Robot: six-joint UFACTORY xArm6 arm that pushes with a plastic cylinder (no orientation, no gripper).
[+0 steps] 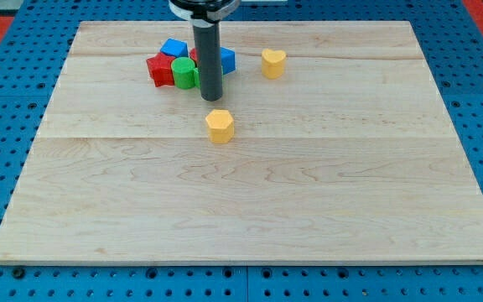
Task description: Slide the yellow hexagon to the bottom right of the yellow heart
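1. Since we carry no jaws, our tip [211, 97] holds nothing, standing just behind the yellow hexagon [220, 126].
2. Yellow heart [273, 63]: upper right of hexagon.
3. Risk: an off-centre push spins the hexagon away, or we nudge the green block [184, 74].

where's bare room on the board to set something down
The whole lower half, below the yellow hexagon, is bare, as is the right side past the yellow heart. It is crowded at the top, where my tip stands beside the red, green and blue blocks.
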